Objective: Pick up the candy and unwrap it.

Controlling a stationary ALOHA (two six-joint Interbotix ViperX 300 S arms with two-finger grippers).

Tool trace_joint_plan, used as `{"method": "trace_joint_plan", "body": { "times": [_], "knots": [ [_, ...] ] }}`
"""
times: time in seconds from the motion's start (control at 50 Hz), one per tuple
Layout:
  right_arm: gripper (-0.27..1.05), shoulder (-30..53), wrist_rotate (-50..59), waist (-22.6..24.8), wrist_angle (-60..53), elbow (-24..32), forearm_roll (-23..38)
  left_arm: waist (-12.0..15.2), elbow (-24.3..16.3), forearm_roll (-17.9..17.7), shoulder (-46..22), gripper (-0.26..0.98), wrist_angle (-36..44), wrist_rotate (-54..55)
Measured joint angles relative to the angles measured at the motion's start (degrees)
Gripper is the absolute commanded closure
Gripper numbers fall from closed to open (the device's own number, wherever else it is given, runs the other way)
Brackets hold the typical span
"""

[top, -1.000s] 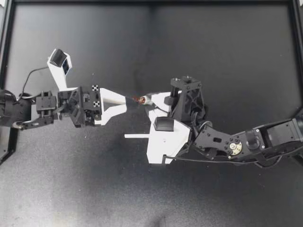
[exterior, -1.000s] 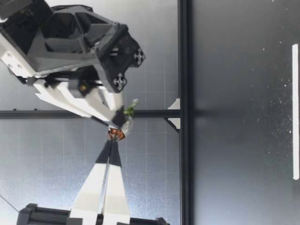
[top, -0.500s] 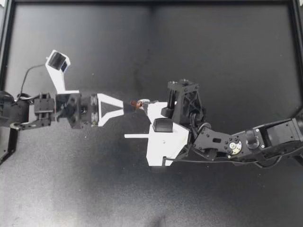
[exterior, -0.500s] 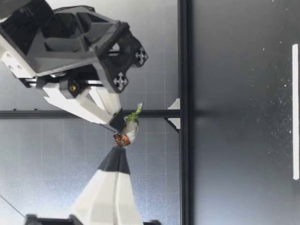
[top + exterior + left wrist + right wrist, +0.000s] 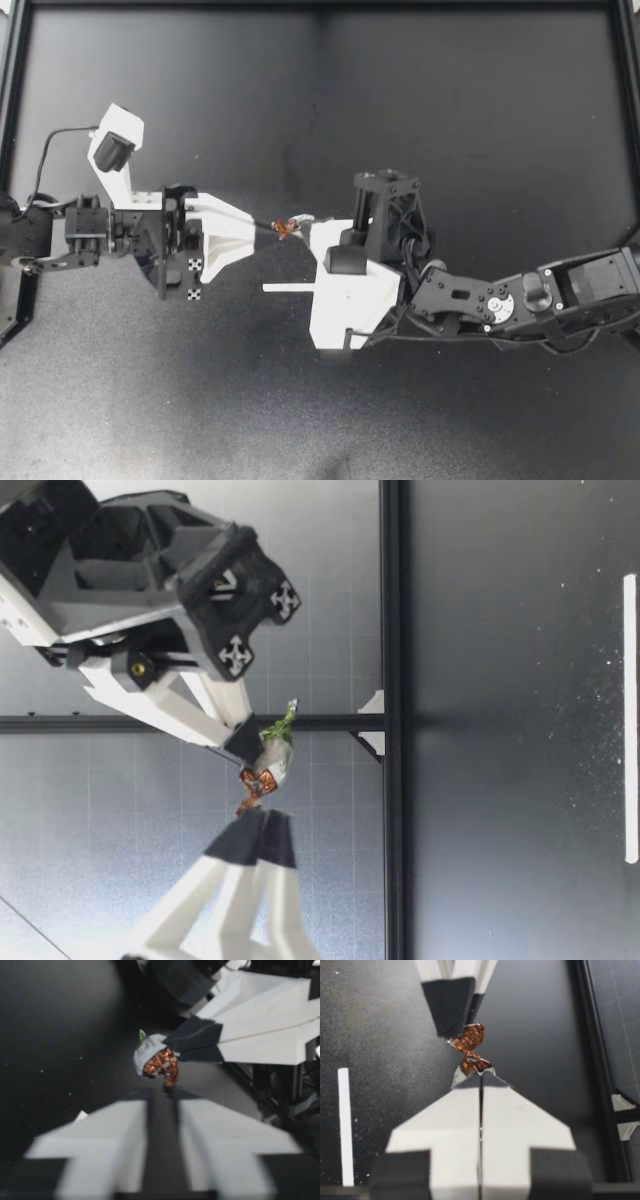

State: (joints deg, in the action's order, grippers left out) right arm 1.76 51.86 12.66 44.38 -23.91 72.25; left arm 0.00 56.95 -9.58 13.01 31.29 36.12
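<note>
Top view, centre of frame: my left gripper (image 5: 268,226) and my right gripper (image 5: 306,222) meet tip to tip, only the right clamped on an end of the candy (image 5: 287,227) above the black table (image 5: 450,120). With both clamped on, a slow, straight pull apart should untwist it without tearing. Low view: it hangs clear of the table; my left gripper has let go of the tail. Left wrist view: crinkled coppery foil, silvery wrap, twisted tail. Right wrist view: fingers pressed flat on thin foil.

Black table (image 5: 300,100), white strip (image 5: 285,288) lying on it
</note>
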Motion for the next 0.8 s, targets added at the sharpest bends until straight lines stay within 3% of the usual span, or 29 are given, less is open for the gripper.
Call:
{"method": "trace_joint_plan", "body": {
  "times": [0.06,0.26,0.46,0.64,0.8],
  "knots": [
    [1.00,0.00,0.00,0.00,-0.09,0.09,-0.09,0.00,0.00,-0.26,0.09,0.01,-0.53,0.09],
    [1.00,0.00,0.09,0.00,0.00,0.26,-0.70,0.00,1.14,-0.97,0.00,0.08,-3.34,-1.67],
    [1.00,0.00,0.18,0.00,-1.67,1.58,-5.01,-0.79,2.11,-0.09,-2.90,0.08,-3.43,-14.59],
    [1.00,0.00,0.18,-0.09,-3.87,2.46,-12.13,-3.78,-1.23,-0.44,-4.31,0.08,-2.55,-28.74],
    [1.00,0.00,0.09,-0.35,-3.96,2.55,-14.94,-4.31,-3.52,-1.49,-4.39,0.08,-2.20,-30.32]
  ]
}}
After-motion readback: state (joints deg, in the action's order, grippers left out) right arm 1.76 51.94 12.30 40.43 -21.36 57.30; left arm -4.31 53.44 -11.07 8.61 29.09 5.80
